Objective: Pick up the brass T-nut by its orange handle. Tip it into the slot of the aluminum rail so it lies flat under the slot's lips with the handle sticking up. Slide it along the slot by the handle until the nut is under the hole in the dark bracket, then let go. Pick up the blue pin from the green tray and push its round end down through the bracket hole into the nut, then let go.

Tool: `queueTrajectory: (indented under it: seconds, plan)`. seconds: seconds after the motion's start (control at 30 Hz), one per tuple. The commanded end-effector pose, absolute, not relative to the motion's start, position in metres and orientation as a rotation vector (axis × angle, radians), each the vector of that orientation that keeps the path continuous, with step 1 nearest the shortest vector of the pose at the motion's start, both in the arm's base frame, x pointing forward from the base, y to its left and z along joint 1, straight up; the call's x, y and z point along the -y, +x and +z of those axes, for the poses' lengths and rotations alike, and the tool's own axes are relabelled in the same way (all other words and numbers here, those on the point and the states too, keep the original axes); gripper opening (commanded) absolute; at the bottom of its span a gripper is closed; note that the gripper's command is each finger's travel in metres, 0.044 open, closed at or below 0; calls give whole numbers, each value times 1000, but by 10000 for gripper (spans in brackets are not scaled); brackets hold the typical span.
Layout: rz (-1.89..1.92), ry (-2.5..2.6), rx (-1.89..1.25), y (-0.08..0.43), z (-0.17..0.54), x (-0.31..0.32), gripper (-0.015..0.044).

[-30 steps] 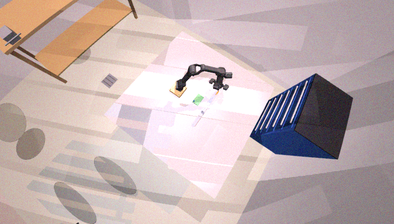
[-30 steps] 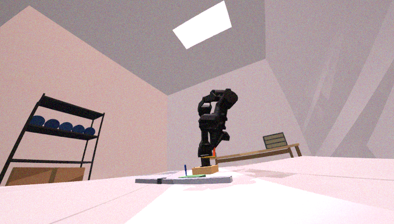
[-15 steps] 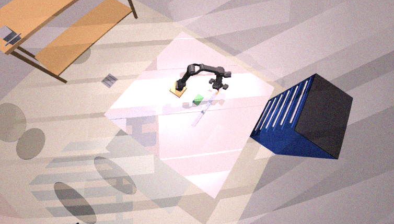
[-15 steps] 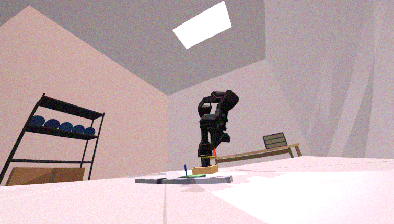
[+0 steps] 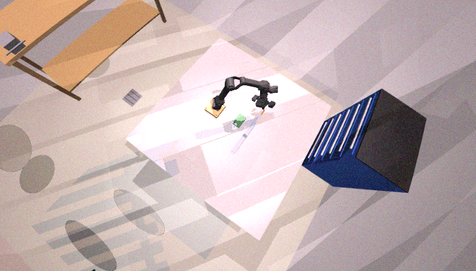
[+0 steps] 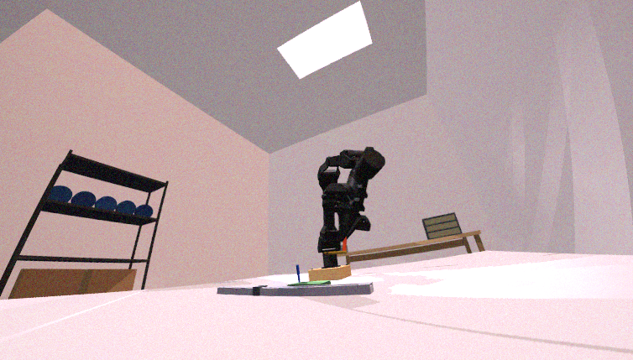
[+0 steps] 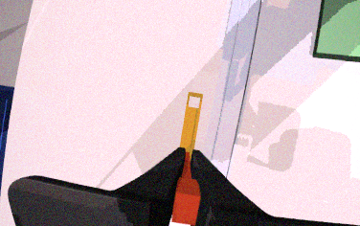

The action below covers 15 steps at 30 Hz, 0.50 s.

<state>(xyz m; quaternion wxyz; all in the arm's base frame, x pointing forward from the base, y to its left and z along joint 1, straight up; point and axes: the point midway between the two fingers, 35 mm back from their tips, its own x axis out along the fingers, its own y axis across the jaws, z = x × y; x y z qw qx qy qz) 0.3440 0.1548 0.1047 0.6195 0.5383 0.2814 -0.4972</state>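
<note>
Top view, tool: the black two-fingered tool (image 5: 262,107) (image 6: 344,238) (image 7: 188,151) hung over one end of the pale aluminum rail (image 5: 238,144) (image 6: 336,289) (image 7: 245,57), at the end away from the small dark bracket (image 5: 244,135) (image 6: 256,290).
Top view, T-nut: a sliver of the flat brass T-nut (image 5: 262,112) (image 6: 332,252) (image 7: 190,126) showed just past the fingers; detail too small to read.
Top view, tray: the square green tray (image 5: 240,120) (image 6: 317,283) (image 7: 341,29) sat beside the rail, on the arm-base side.
Exterior view, height: nut well above the rail and bench (image 5: 274,141) (image 6: 233,328) (image 7: 96,72), its bar looking close to level; red-orange handle (image 6: 344,245) (image 7: 186,206) upright above it.
Exterior view, pin: slim blue pin (image 6: 298,273) stood upright by the tray, unused.
Wrist view, grip: tool clenched on the red-orange handle.
Wrist view, long axis: bar reached out ahead of the fingertips, left of the rail and roughly parallel to it. The coming move, I judged, turned on bringing it across over the slot, then tipping it in.
Wrist view, look: narrow yellow-gold bar, squared far end with a square opening, pale surface visible through it.
</note>
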Motion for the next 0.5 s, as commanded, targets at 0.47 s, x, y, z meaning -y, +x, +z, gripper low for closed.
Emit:
queueTrajectory:
  seconds: [0.47]
  plan:
    - [-1099, 1271, -593, 340, 106, -155, -150]
